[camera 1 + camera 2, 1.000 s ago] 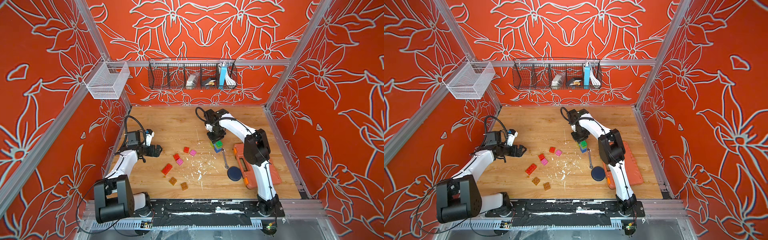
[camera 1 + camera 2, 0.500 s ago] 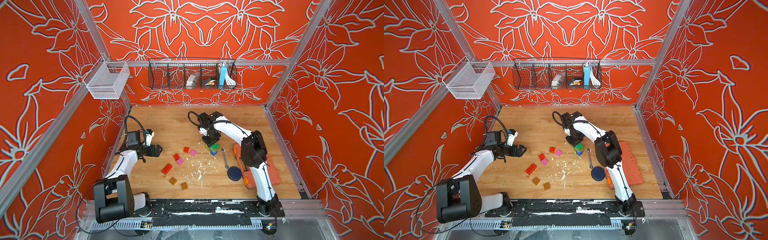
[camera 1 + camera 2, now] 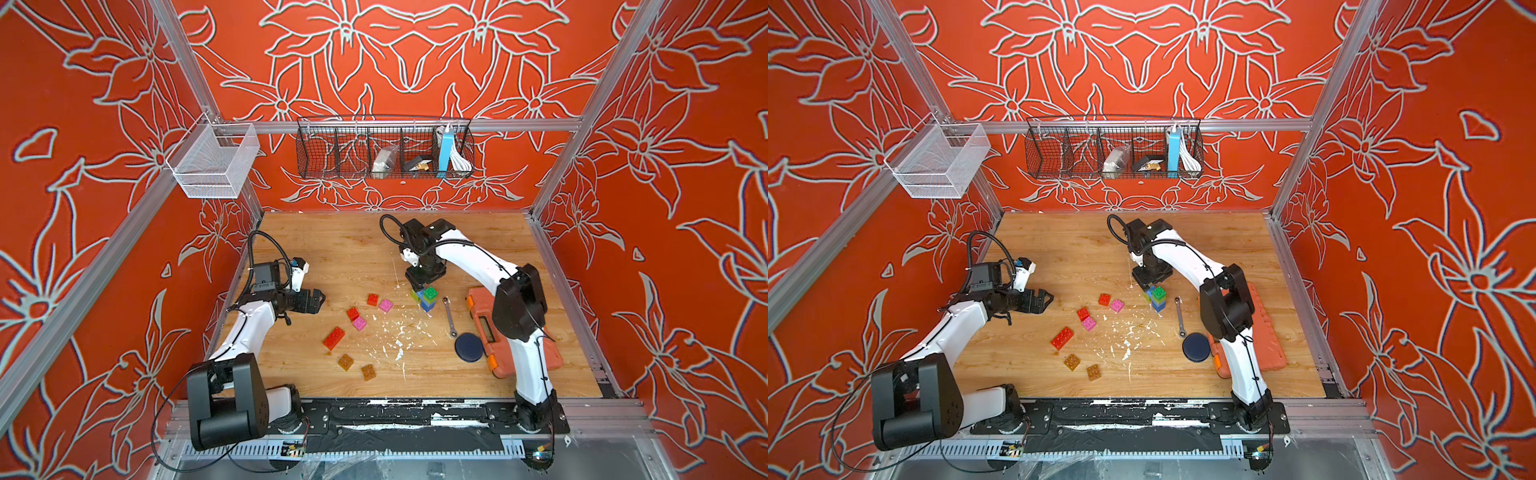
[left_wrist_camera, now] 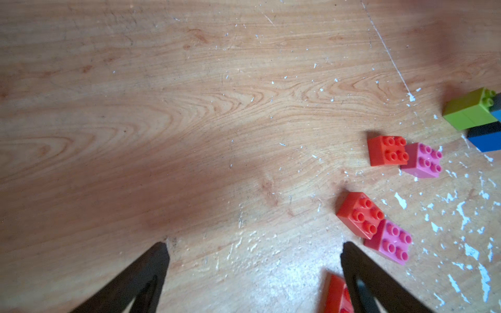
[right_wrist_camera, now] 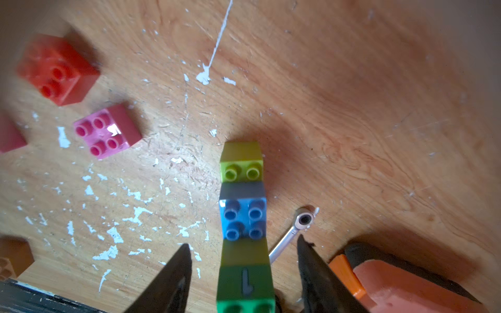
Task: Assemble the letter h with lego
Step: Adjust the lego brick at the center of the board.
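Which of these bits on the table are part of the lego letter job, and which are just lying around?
Part of the job: stacked lime, blue and green bricks; loose red bricks; pink bricks; amber-brown bricks.

Just lying about: wrench; dark round disc; orange tool case; wire wall baskets.

Jaws stand spread apart on left gripper [image 4: 253, 246] and right gripper [image 5: 244, 246].

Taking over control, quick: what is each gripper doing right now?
Left gripper: open, holding nothing.
Right gripper: open, one jaw on each side of the brick stack, not gripping it.
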### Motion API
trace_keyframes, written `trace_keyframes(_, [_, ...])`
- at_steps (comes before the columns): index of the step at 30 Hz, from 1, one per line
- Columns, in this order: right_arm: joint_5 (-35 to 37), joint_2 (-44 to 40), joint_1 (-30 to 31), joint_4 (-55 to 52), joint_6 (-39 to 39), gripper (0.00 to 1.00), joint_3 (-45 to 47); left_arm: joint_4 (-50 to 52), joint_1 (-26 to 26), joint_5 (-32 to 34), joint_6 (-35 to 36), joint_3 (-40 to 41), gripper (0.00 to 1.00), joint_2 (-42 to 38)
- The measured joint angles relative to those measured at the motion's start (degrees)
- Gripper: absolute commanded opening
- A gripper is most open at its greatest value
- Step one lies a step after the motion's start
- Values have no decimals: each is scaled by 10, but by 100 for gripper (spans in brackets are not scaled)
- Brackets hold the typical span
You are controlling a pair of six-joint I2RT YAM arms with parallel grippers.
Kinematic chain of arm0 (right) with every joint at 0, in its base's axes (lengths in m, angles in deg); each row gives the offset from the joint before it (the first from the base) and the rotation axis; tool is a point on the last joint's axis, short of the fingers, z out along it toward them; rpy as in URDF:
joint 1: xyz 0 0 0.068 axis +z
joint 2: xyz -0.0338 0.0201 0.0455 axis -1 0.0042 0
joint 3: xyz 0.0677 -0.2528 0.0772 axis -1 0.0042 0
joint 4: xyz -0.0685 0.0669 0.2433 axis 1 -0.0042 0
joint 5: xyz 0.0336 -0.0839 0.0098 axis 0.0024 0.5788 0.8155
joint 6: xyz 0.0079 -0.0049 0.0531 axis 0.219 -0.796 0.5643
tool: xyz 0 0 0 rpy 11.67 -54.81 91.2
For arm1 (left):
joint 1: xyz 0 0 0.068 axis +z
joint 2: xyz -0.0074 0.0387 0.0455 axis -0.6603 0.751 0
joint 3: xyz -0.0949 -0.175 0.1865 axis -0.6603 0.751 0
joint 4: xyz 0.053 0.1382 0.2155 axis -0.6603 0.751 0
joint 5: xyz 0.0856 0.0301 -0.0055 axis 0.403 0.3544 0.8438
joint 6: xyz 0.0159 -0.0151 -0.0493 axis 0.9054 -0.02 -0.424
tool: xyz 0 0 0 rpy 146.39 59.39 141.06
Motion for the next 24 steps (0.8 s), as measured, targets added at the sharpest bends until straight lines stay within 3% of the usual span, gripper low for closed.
trace_keyframes(5, [31,-96,-3,14,9,62,75,2,0,-30,0,-1,100,-17])
trace_keyframes(12, [43,-151,-42,44,43,36,151,19,-23,-53,2,-45,100,-17])
trace_keyframes(18, [65,-142,-80,74,55,28,178,31,-97,-40,6,-80,100,-15])
trace_keyframes(24, [38,-93,-67,113,65,24,176,48,-166,-28,-30,-99,100,7])
